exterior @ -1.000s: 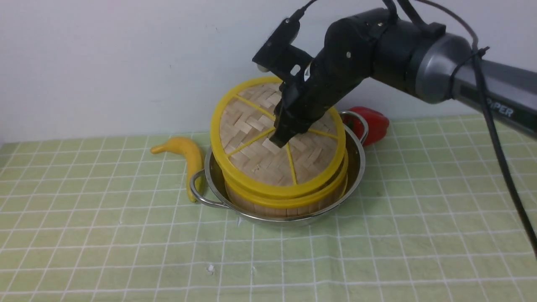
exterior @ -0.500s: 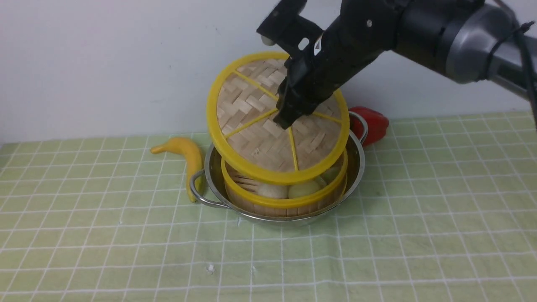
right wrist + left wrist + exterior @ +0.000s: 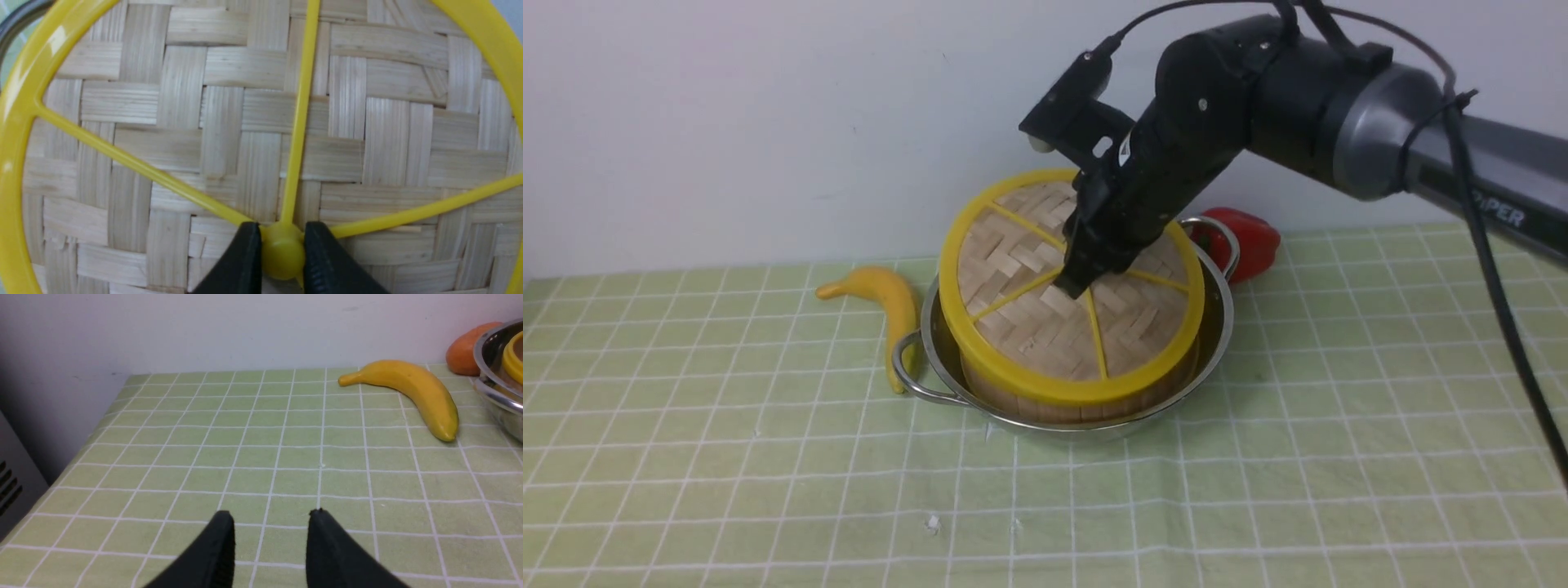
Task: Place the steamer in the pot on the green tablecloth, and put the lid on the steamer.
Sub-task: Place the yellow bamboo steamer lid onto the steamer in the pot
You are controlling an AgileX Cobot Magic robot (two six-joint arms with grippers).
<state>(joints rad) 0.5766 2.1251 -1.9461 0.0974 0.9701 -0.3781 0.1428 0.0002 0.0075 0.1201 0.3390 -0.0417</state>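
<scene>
two arms show, and only one has hold of anything. in the front view the right gripper [image 3: 1080,282] points down onto the middle of the lid [image 3: 1021,306], its jaws drawn in narrowly about the yellow hub [image 3: 1086,287] where the spokes meet. the lid lies flat right under the gripper and covers the steamer [image 3: 1045,406], whose slatted wall shows just below the lid's rim. the steamer stands inside the pot [image 3: 1218,322], which rests on the green tablecloth [image 3: 768,457]. a banana [image 3: 892,306] lies to the gripper's left, just beside one pot handle, and a red pepper [image 3: 1254,241] sits to its right, behind the other handle. in the left wrist view the left gripper [image 3: 271,516] is over bare cloth, jaws parted with nothing between them. the banana [image 3: 408,392] lies well ahead of it, the pot [image 3: 498,400] just beyond that. in the right wrist view two black fingers [image 3: 241,261] pinch the hub [image 3: 282,253] from either side, and the lid's [image 3: 204,122] woven bamboo spreads out beyond them.
</scene>
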